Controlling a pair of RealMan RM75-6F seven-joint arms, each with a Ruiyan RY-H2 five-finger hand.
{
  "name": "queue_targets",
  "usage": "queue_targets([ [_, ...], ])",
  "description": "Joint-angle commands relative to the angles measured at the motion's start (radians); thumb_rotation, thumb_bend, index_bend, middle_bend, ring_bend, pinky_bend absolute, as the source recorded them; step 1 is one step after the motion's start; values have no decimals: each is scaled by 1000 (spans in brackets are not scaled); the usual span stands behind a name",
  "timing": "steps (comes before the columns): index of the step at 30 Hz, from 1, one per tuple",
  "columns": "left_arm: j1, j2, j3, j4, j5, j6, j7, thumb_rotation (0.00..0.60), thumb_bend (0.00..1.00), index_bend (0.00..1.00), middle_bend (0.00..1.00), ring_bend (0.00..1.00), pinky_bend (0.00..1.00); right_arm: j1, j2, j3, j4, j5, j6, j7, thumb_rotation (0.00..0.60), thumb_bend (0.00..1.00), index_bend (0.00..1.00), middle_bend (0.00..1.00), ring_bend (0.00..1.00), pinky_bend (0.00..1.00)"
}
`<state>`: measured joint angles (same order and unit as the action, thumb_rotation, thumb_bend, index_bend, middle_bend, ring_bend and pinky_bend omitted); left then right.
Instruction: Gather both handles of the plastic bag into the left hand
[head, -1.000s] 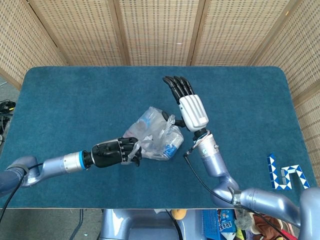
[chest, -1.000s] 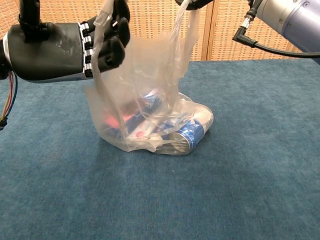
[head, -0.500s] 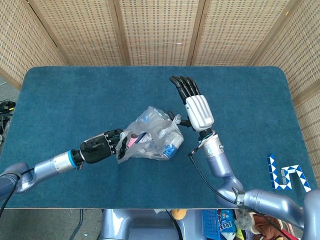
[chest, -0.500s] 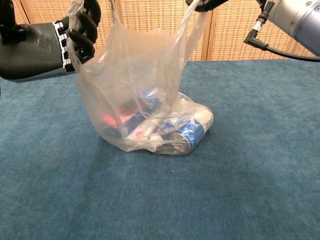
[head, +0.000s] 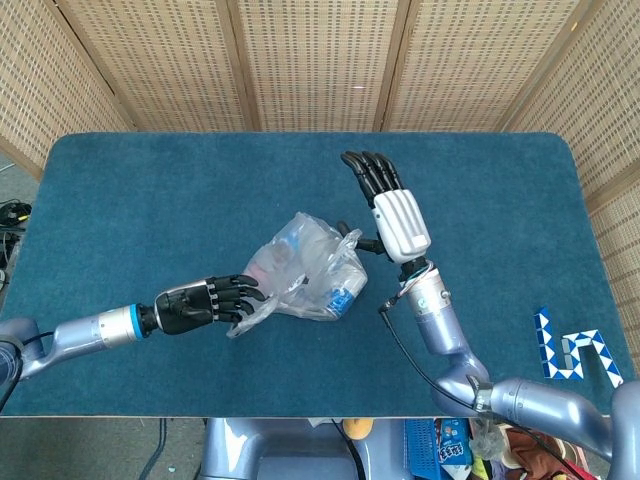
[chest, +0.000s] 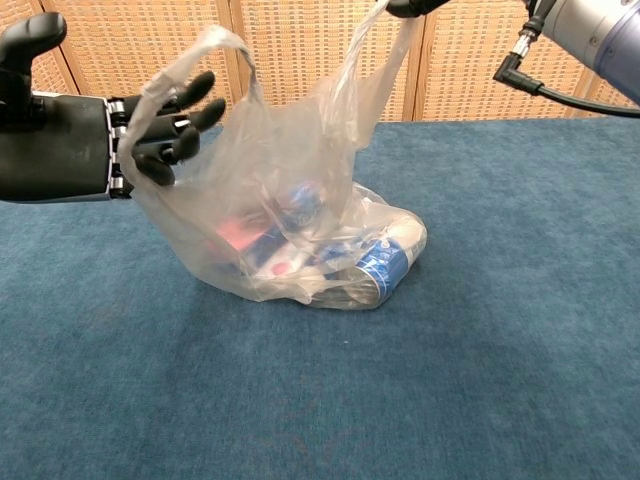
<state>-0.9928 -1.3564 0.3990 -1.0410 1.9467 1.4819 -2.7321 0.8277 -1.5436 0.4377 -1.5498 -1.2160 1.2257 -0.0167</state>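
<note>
A clear plastic bag (head: 305, 270) with cans (chest: 375, 270) inside lies on the blue table (head: 150, 200). My left hand (head: 205, 303) is at the bag's left side with its fingers uncurled and spread. In the chest view the left handle loop (chest: 215, 45) stands up around the fingertips of that hand (chest: 90, 140), which does not grip it. My right hand (head: 395, 215) hovers over the bag's right side, fingers straight, thumb pinching the other handle (chest: 365, 50), pulled up taut to the frame's top edge.
A blue and white folding puzzle (head: 570, 350) lies near the table's right front corner. The right arm's black cable (chest: 560, 90) hangs to the right of the bag. Wicker screens (head: 320, 60) close off the back and sides.
My left hand has uncurled its fingers and let go of the left handle, sinking a little. The right hand still holds its handle up.
</note>
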Motion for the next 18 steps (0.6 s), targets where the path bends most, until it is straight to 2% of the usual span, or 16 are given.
queue_targets([
  [1,-36,13,17,-12,42,6,26,600,129,223,254,303,436,0,3,0,-3,-2,1,-3,600,406,0,110,59,13],
  [9,-126,67,52,-77,108,-19,111,600,91,221,241,298,427,-3,10,1,-8,-3,2,-5,600,406,0,110,59,13],
  [18,-241,62,58,-136,126,-75,63,590,28,188,195,271,400,-2,8,0,-7,-5,1,-3,600,407,0,110,59,13],
])
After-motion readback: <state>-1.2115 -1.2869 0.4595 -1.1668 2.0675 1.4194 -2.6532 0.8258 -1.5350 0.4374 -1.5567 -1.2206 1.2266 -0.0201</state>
